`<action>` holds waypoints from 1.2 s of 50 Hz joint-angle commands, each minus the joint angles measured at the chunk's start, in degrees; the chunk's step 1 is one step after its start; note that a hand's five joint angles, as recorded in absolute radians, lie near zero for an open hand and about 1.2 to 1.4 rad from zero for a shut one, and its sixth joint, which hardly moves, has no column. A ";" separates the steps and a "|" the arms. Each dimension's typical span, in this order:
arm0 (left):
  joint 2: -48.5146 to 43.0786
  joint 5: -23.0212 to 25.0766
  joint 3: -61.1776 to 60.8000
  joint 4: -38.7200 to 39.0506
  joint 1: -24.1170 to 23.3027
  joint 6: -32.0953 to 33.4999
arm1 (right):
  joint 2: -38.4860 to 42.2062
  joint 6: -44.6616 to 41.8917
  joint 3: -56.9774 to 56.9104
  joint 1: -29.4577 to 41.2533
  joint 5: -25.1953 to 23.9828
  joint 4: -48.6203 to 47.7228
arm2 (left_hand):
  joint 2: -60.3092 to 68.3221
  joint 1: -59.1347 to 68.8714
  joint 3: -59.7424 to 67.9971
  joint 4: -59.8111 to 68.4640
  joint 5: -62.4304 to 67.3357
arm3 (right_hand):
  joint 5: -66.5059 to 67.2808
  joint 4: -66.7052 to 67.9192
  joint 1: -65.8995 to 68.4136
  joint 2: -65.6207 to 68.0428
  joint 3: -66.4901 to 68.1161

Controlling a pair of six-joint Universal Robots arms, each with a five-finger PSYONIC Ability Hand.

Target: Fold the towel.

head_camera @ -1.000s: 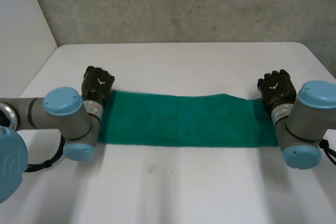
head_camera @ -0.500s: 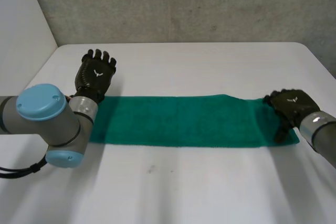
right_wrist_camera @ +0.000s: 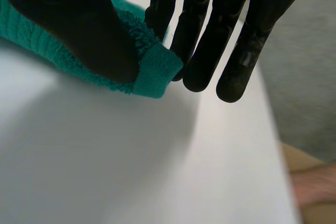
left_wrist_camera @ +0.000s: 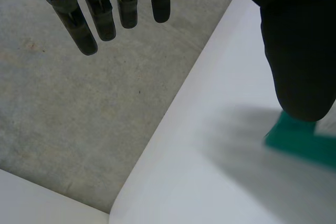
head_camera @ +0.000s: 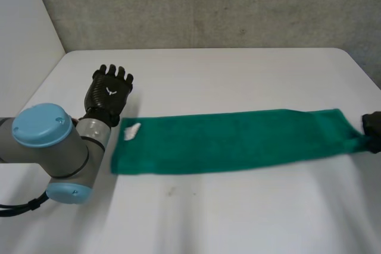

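Observation:
The green towel (head_camera: 232,141) lies as a long strip across the white table (head_camera: 226,75), with a small white tag (head_camera: 131,130) near its left end. My left hand (head_camera: 109,92) is open just beyond the towel's far left corner, and it touches nothing. In the left wrist view its straight fingers (left_wrist_camera: 105,14) and thumb (left_wrist_camera: 294,51) stand spread above the table, with a towel corner (left_wrist_camera: 304,142) under the thumb. My right hand (head_camera: 372,129) is at the towel's right end. The right wrist view shows its thumb (right_wrist_camera: 79,19) and fingers (right_wrist_camera: 210,35) pinching the towel's hem (right_wrist_camera: 155,69).
A grey concrete wall (head_camera: 208,10) runs behind the table's far edge, and a pale wall (head_camera: 24,40) stands at the left. Bare tabletop (head_camera: 208,218) stretches in front of the towel. The table's right edge (right_wrist_camera: 273,129) is close beside my right hand.
The right hand has closed on the towel's right end and moved right, dragging the towel with it. The left hand has opened, and the towel's left end has slid away from it.

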 commanded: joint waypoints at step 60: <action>11.07 -1.45 -4.03 -4.48 -11.46 -13.27 | -4.89 8.61 9.02 28.84 -4.30 -1.84 | -1.61 -0.99 -2.25 -1.60 -2.61 | -49.06 -51.47 -37.92 -50.69 -50.86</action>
